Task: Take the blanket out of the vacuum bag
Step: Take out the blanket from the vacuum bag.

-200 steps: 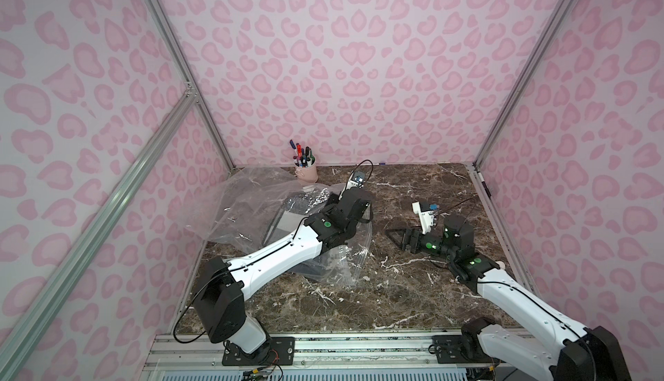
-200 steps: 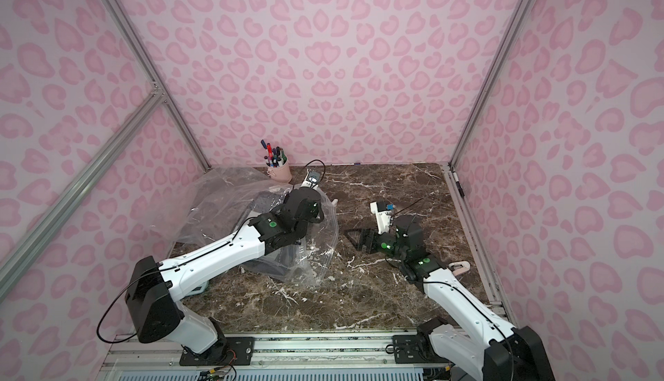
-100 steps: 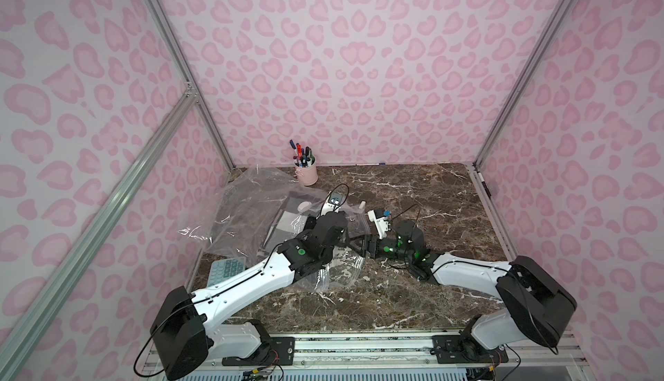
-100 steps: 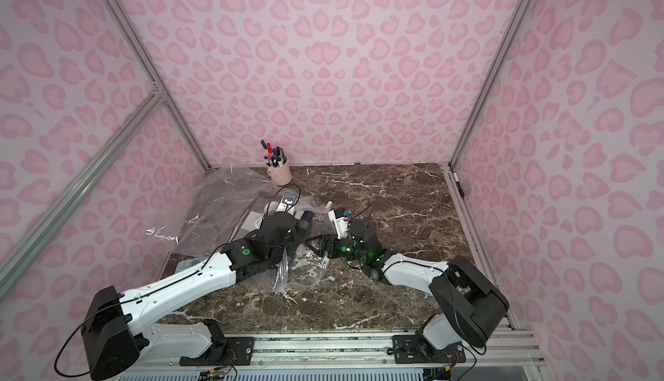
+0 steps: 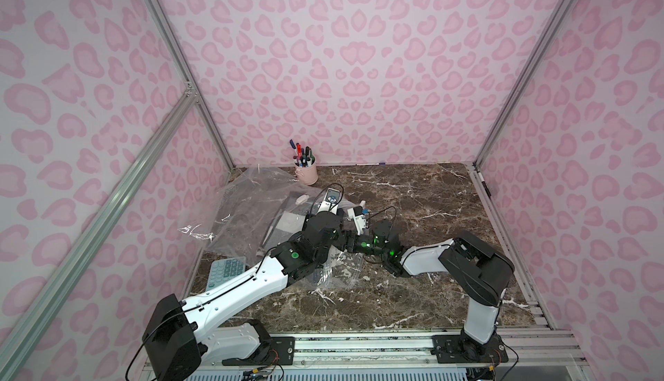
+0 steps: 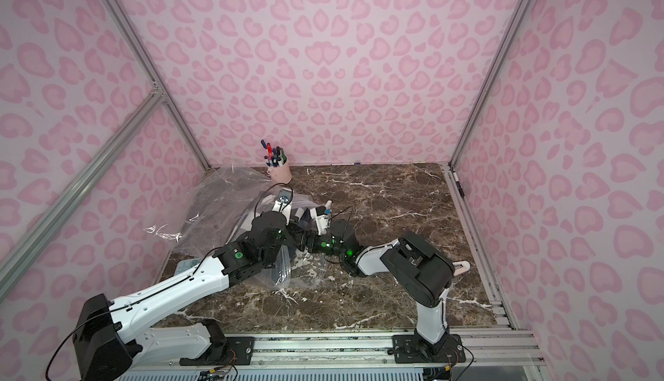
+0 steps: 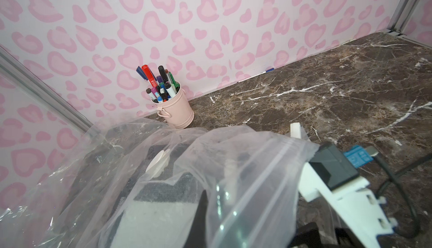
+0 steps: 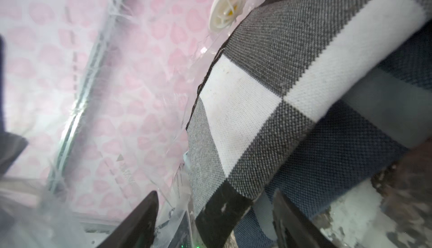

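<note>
**A:** Where is the blanket [image 8: 257, 94] lying?

**B:** It is lying folded inside the vacuum bag [image 5: 248, 210], on the robot's left of the marble tabletop [image 5: 413, 199]. Its checked corner is pointing at the open mouth, and the round white valve [image 8: 228, 4] is sitting just beside its edge.

**A:** What are the tools doing?

**B:** The left gripper [image 5: 323, 223] is fully closed. Film is draping from it, so we are judging that it is pinching the bag's upper layer and holding the mouth up. The right gripper [image 8: 215, 223] is reaching into the mouth with its jaws apart, straddling the black corner square and gripping nothing.

**A:** How are we doing this step well?

**B:** We are advancing until both fingers are overlapping cloth alone, then closing. We are checking that no film is lying between finger and cloth, since otherwise the bag will be travelling with the blanket.

**A:** Are we reading any labels?

**B:** We are seeing faint print [image 8: 120, 158] on the film, but it is illegible. The marker labels in the pink cup [image 7: 174, 105] are too small to read.
</note>
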{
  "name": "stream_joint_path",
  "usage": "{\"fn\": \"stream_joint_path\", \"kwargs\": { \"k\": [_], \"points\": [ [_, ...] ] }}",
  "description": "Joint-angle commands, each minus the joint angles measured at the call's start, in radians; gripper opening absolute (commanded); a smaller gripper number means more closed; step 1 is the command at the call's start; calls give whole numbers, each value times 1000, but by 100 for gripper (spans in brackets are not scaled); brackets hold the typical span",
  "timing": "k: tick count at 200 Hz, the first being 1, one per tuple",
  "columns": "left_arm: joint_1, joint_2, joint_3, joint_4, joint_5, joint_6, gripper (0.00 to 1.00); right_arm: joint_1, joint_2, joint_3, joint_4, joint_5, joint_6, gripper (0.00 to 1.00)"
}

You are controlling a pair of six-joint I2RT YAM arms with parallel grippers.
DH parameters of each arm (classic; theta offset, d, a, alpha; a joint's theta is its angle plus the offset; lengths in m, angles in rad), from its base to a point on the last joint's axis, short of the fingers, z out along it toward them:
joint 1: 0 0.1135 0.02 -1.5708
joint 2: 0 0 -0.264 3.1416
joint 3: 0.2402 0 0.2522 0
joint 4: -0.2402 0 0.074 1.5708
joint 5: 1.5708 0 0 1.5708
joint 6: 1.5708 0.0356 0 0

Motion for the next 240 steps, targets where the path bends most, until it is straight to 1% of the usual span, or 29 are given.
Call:
{"fn": "stream_joint_path", "kwargs": {
  "k": [1, 27, 67, 103, 135, 186, 217, 240],
  "points": [
    [1, -27, -8, 62, 0, 10, 4, 1, 46, 7, 106, 1, 62, 76],
    [0, -33, -7, 40, -17, 11, 4, 1, 106, 27, 167, -8, 88, 73],
    [0, -57, -20, 21, -33, -1, 4, -1, 127, 86, 120, -7, 46, 73],
    [0, -61, -21, 4, -37, -6, 4, -1, 167, 134, 113, -24, 48, 73],
    [0, -61, -29, -1, -40, -11, 4, 2, 166, 169, 78, -42, 32, 72],
    [0, -47, -26, -3, -35, -11, 4, 10, 119, 197, 19, -37, -11, 72],
    [-1, -39, -25, -4, -31, -12, 4, 13, 125, 207, 49, -45, 3, 72],
    [0, -38, -28, -7, -33, -11, 4, 17, 149, 233, 24, -45, -7, 72]
  ]
}}
